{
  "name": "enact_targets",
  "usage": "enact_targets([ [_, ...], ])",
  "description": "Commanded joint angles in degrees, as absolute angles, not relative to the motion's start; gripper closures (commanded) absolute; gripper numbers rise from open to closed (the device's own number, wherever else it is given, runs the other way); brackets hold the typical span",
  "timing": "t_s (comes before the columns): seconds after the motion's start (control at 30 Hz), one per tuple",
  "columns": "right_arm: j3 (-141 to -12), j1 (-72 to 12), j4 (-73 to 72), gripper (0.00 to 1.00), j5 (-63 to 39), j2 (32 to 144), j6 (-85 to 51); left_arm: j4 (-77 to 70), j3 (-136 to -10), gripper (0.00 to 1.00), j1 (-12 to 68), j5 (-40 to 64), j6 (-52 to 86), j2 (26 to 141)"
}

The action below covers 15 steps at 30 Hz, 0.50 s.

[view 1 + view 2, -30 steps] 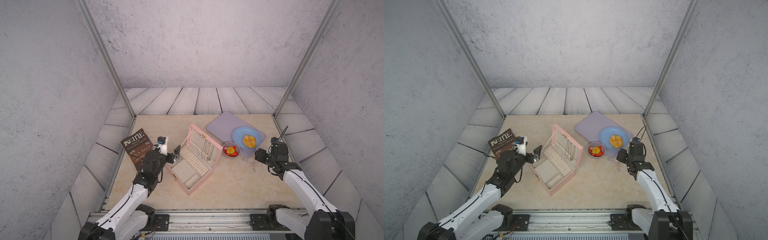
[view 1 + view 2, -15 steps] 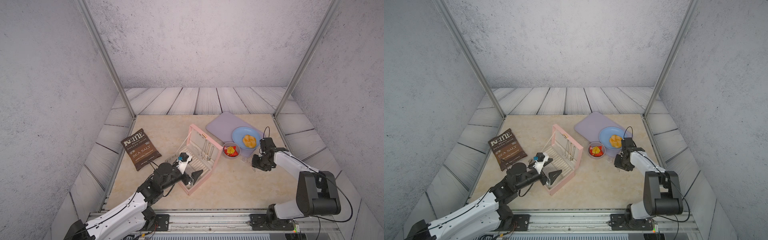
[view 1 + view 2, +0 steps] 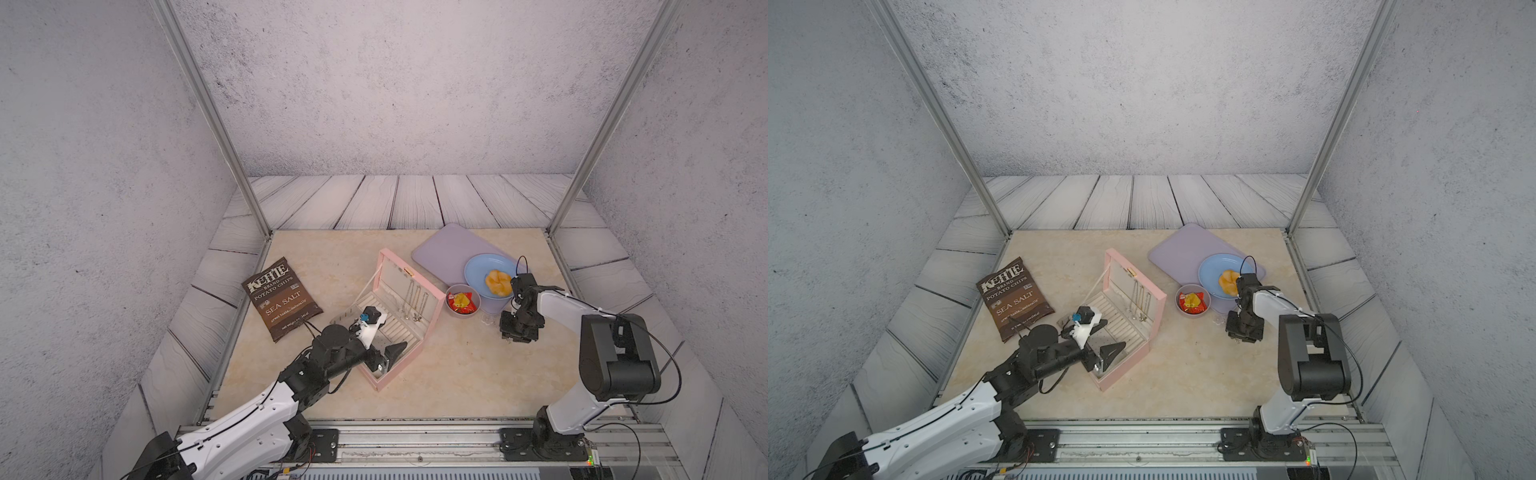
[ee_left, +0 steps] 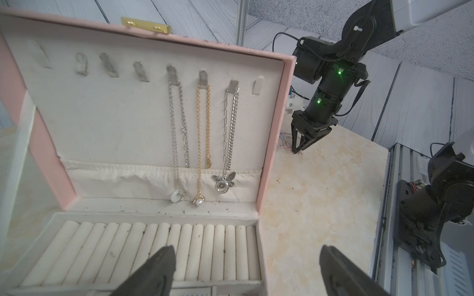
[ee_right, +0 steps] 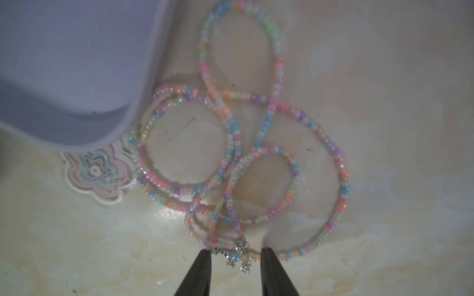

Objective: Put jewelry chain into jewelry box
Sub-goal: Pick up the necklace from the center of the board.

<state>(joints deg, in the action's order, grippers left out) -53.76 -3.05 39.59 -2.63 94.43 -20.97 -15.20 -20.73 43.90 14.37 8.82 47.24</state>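
Underneath everything, a beige marble-look tabletop (image 3: 457, 382) fills the lower middle of both top views. It is framed by pale wooden planks (image 3: 374, 199), slanting metal posts (image 3: 210, 116) and speckled grey walls (image 3: 395, 83). At centre frame the jewelry box (image 3: 401, 368) stands open on it, lid upright with three pendant necklaces hanging inside. The left gripper (image 4: 246, 247) hovers over the box's ring rolls at the bottom of the left wrist view, jaws spread wide.

Right of centre, a lavender tray (image 3: 449, 249) carries a blue plate (image 3: 478, 270), and a small bowl (image 3: 461, 316) sits at the tray's near edge. The jewelry chain (image 5: 266, 120), a string of tiny pastel beads, lies in loose overlapping loops on the bare tabletop, just beside the tray's corner and well apart from the box. The right gripper (image 5: 234, 253) points down at it. Its jaws stand a little apart, straddling the chain's silvery end without visibly pinching it. A brown chip bag (image 3: 282, 299) lies flat at the table's left.
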Motion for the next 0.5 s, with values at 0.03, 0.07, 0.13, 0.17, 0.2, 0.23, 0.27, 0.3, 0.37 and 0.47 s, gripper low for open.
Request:
enact_targets([
  [0.03,-54.67,-3.32,41.31,0.67,-2.19,95.72,-20.55,-15.32,-20.92,0.07,44.13,13.83,8.02,46.99],
  [0.07,-54.74,-3.51,41.45,0.70,-2.01,95.82,-20.50,-15.37,-20.92,0.06,44.13,13.69,8.08,47.01],
  [0.13,-55.17,-4.01,41.77,0.73,-1.61,96.37,-20.50,-15.38,-20.86,0.06,44.21,13.31,8.04,47.09],
  [0.17,-55.41,-4.38,42.01,0.73,-1.40,96.78,-20.52,-15.38,-20.86,0.06,44.15,13.21,8.08,47.11],
  [0.2,-55.71,-4.79,42.28,0.73,-1.17,97.18,-20.58,-15.45,-20.84,0.06,44.16,13.19,8.04,47.16],
  [0.23,-55.98,-5.39,42.58,0.73,-0.70,97.61,-20.66,-15.32,-20.91,0.06,44.18,13.25,8.00,47.19],
  [0.27,-56.33,-5.99,42.89,0.73,-0.14,97.91,-20.76,-15.30,-20.92,0.06,44.21,13.27,8.05,47.19],
  [0.3,-56.60,-6.66,43.16,0.73,0.50,98.11,-20.82,-15.27,-20.92,0.06,44.14,13.33,8.06,47.12],
  [0.37,-57.28,-7.94,43.60,0.75,1.47,98.45,-20.83,-15.08,-20.92,0.06,44.16,13.27,8.03,46.96],
  [0.47,-57.37,-8.70,43.14,0.80,-0.05,99.15,-21.03,-14.78,-20.91,0.06,44.14,13.02,8.14,46.72],
])
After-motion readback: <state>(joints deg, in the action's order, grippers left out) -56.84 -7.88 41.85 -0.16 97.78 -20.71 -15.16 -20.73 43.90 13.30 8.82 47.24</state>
